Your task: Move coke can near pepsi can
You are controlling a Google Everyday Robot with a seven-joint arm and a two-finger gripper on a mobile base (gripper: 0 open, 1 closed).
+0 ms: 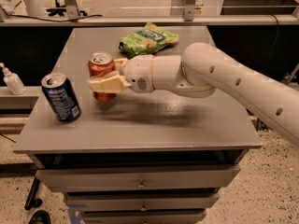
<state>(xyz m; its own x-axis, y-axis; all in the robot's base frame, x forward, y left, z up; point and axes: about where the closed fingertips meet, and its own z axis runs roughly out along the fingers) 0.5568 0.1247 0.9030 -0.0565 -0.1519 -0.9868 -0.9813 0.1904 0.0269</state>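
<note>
The red coke can [99, 71] is upright, held just above the grey table [187, 125] at its left-centre. My gripper [106, 77] reaches in from the right on a white arm and is shut on the coke can, with cream fingers [103, 84] across its front and behind it. The dark blue pepsi can [60, 97] stands upright at the table's left front, a short gap to the left of the coke can.
A green snack bag [148, 38] lies at the back of the table. A white pump bottle [12, 80] stands on a lower shelf to the left. Drawers [140, 183] sit under the tabletop. The table's front edge lies just in front of the pepsi can.
</note>
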